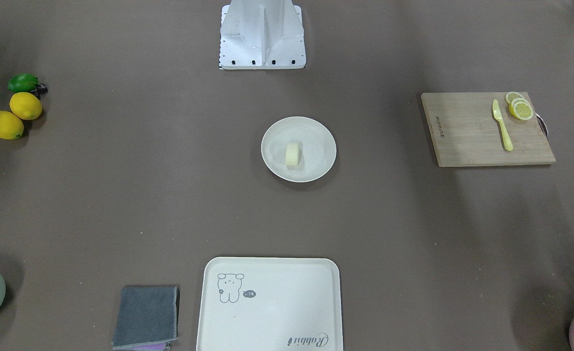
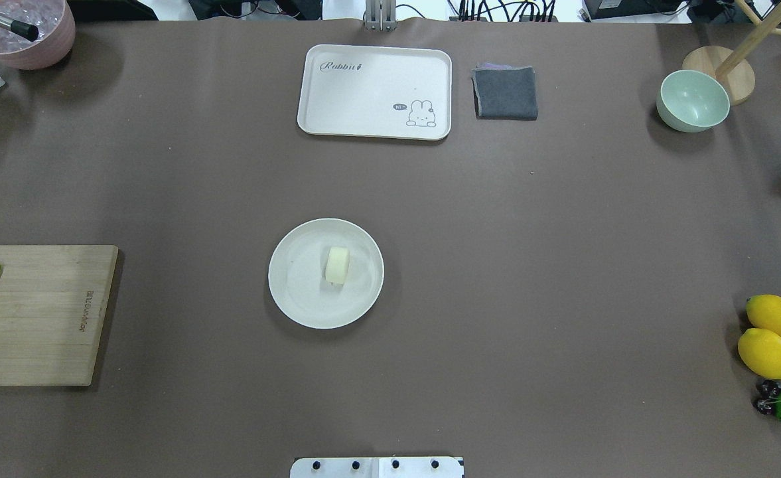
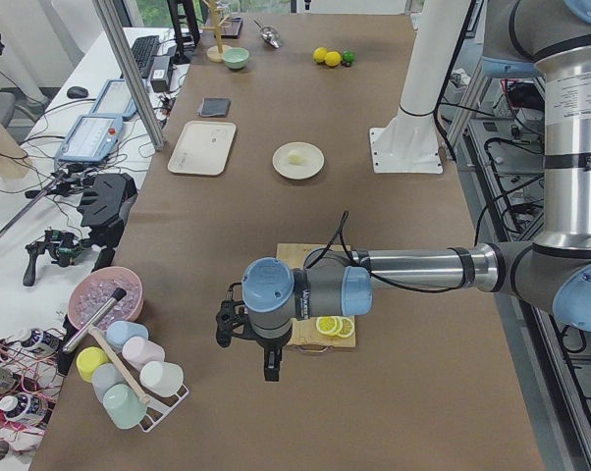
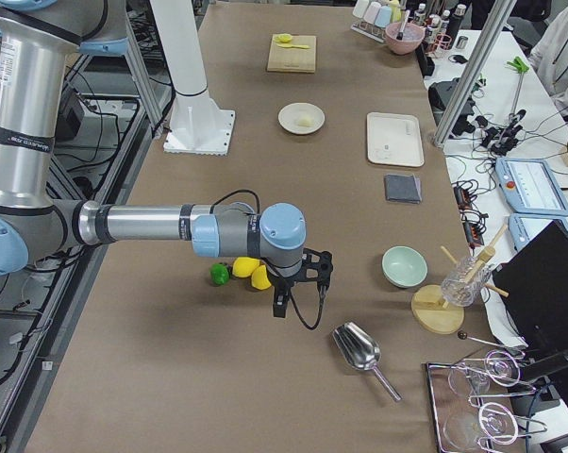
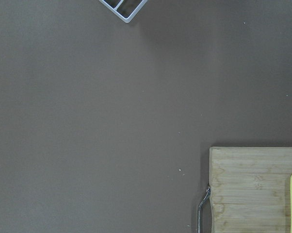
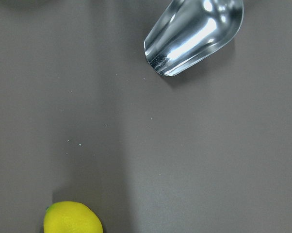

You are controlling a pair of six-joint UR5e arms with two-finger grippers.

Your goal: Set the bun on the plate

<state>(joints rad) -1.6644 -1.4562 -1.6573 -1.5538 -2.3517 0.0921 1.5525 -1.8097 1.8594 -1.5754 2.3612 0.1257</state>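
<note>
Sitting near the middle of the plate (image 1: 318, 163) is the bun (image 1: 292, 154). Left claw (image 3: 272, 367) and right claw (image 4: 279, 307): opening cannot be told.

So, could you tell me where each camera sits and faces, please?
Front-facing: across the table, looking down; base at top.
Overhead: above the table; base at bottom; shares plate, bun with front-facing.
Exterior left: table end; left arm near.
Exterior right: other end; right arm near.
Left wrist: straight down on cutting board; no body.
Right wrist: down on scoop, lemon; no body.
</note>
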